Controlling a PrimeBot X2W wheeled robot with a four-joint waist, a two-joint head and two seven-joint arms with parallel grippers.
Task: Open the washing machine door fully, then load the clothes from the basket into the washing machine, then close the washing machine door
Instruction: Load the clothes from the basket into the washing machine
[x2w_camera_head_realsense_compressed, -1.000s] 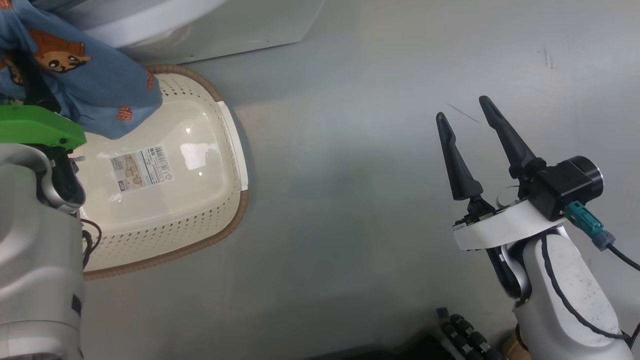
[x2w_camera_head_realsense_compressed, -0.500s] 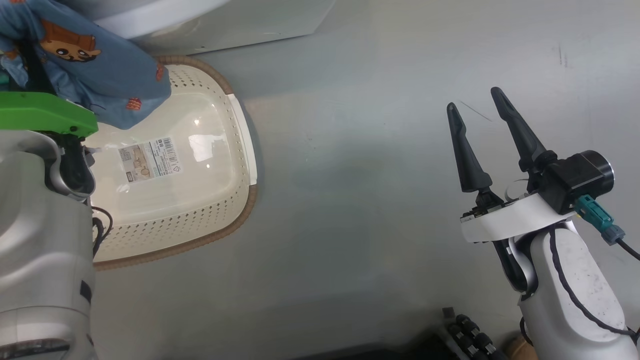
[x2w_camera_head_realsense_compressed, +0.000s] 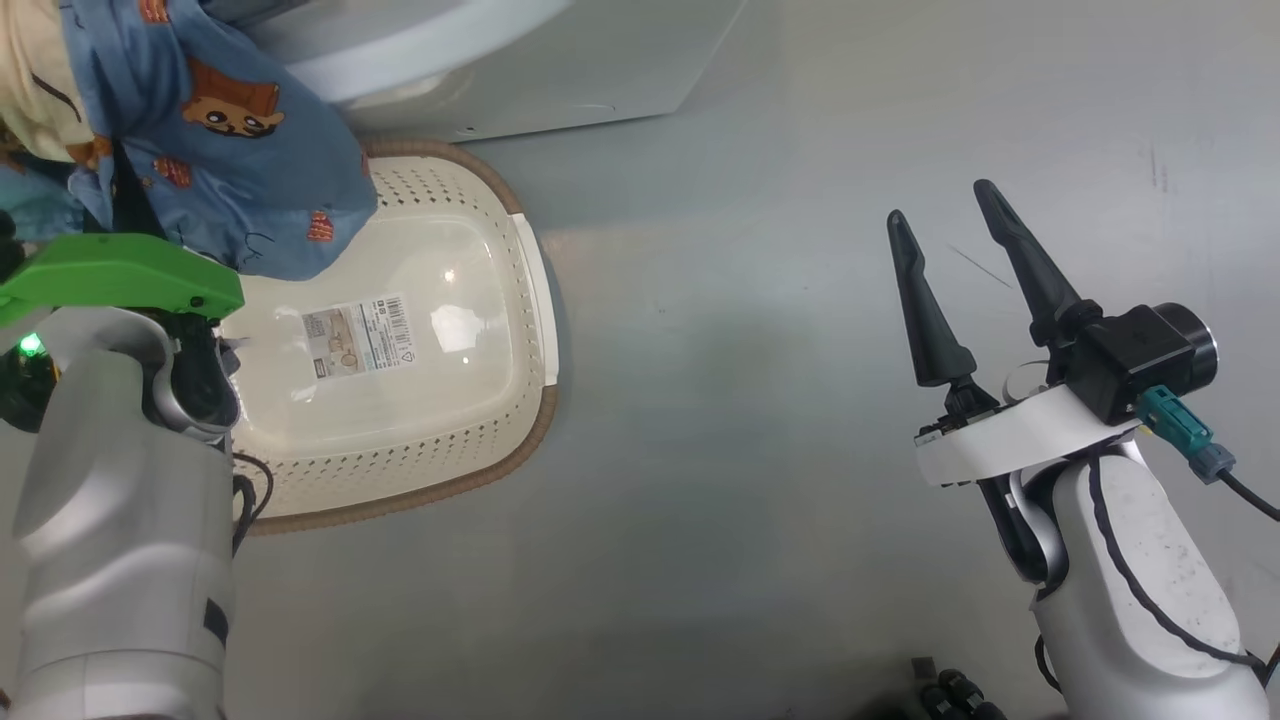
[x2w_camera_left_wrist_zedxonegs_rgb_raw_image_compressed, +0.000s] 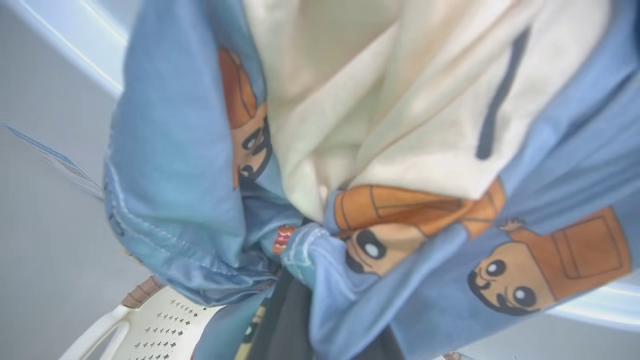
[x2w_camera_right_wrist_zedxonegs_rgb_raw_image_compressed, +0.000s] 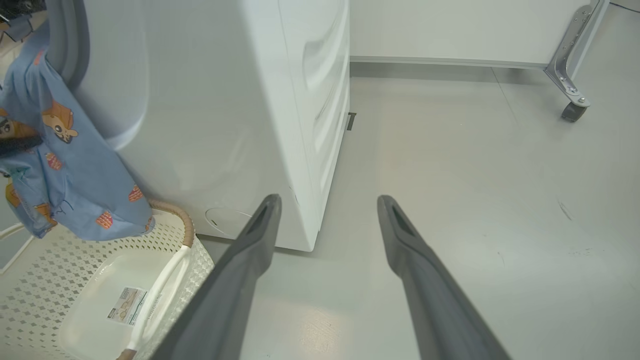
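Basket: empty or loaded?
Empty where visible: the basket base is bare, barcode sticker showing; the clothes hang bunched above its corner, hiding that bit.

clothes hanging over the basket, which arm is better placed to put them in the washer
Left. The left gripper is shut on the clothes, held above the basket beside the washing machine. The right gripper is open over the floor, farther away.
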